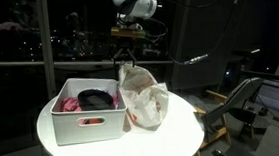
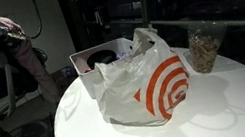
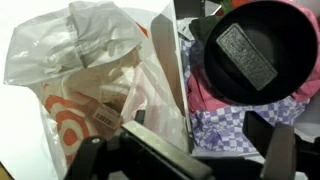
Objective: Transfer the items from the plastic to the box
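Observation:
A white plastic bag (image 1: pixel 144 100) with a red ring logo stands on the round white table, against the white box (image 1: pixel 87 123). Both show in the other exterior view, bag (image 2: pixel 146 88) in front and box (image 2: pixel 86 63) behind. In the wrist view the bag (image 3: pixel 85 75) is on the left and the box wall (image 3: pixel 168 60) on the right. The box holds a round black bowl with a grey block in it, a pink cloth (image 3: pixel 205 95) and a purple checked cloth (image 3: pixel 225 130). My gripper (image 1: pixel 125 57) hangs above where bag and box meet, and its fingers (image 3: pixel 185 155) are spread wide and empty.
The round white table (image 1: pixel 184 135) carries the box and bag. A clear cup of brownish pieces (image 2: pixel 203 49) stands at the table's far side. Dark windows and a railing are behind, and a chair frame (image 1: pixel 244 100) is beside the table.

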Robot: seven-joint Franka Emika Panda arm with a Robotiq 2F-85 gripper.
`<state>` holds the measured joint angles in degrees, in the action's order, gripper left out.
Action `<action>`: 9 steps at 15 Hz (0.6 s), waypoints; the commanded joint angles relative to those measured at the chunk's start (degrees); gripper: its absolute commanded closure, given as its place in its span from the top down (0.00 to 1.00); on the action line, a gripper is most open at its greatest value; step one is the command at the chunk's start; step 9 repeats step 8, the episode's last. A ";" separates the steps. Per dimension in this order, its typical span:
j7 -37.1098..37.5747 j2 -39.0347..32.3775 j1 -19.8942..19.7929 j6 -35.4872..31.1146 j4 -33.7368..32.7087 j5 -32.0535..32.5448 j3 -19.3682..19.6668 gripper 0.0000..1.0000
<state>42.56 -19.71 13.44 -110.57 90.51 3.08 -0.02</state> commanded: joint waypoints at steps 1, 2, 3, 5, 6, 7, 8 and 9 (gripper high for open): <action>3.24 3.31 -1.36 -2.40 4.61 0.91 0.16 1.00; 3.75 3.62 -1.83 -3.05 5.27 0.52 0.10 1.00; 3.78 3.82 -2.26 -2.87 5.67 0.22 0.01 1.00; 2.30 1.29 -2.57 -0.99 2.98 0.19 -0.50 1.00; 2.28 1.18 -2.61 -0.97 2.99 0.18 -0.49 1.00; 2.27 1.03 -2.60 -0.98 2.99 0.18 -0.50 1.00; 2.27 0.94 -2.57 -0.98 2.99 0.17 -0.56 1.00; 2.27 0.94 -2.57 -0.98 2.99 0.17 -0.56 1.00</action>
